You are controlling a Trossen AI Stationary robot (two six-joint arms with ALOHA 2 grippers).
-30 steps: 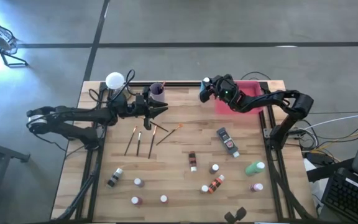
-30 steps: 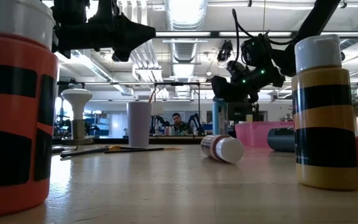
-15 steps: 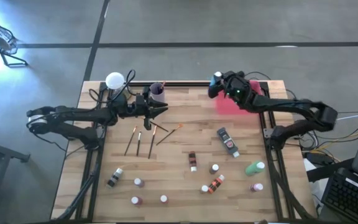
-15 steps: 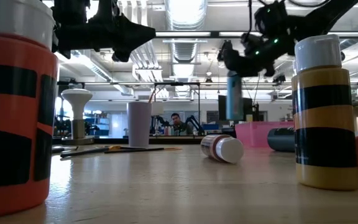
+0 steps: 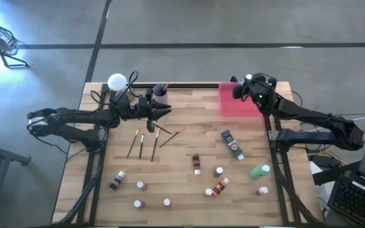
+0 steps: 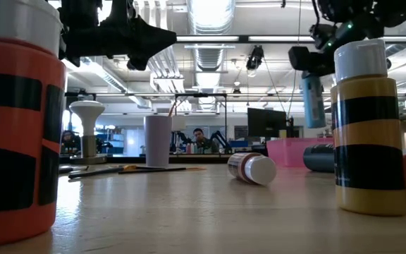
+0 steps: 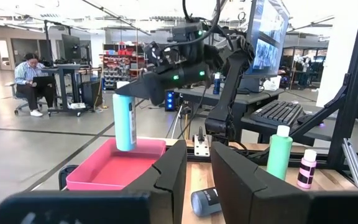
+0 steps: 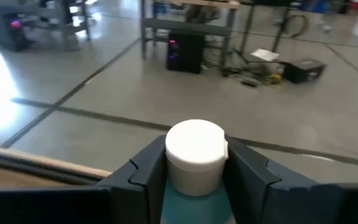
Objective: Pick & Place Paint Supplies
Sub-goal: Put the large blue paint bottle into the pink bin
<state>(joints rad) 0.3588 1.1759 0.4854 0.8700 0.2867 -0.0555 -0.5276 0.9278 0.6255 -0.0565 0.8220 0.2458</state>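
**A:** High view: where is the item?

**B:** The right gripper (image 5: 241,89) is at the upper right of the frame, over the far edge of the pink tray (image 5: 233,104). The blue bottle (image 5: 238,88) under it is barely visible here. The left gripper (image 5: 165,112) hovers beside the lilac cup (image 5: 160,94), above the brushes (image 5: 143,140).

**A:** Low view?

**B:** At upper right the bottle (image 6: 314,99) hangs upright, clear of the tray (image 6: 293,151). Only this view shows the gap beneath it.

**A:** Left wrist view?

**B:** The bottle (image 7: 124,122) is just above the tray (image 7: 114,172), at centre left. The left fingers (image 7: 166,174) stand nearly closed and grasp nothing visible.

**A:** Right wrist view?

**B:** The fingers (image 8: 142,171) clamp the bottle just below its white cap (image 8: 196,147). Only here is the grip point visible up close.

**A:** Handling?

**B:** Judged a light, rigid plastic bottle with smooth, possibly slippery sides. A hold under the cap shoulder resists slipping. Set down upright it may tip.
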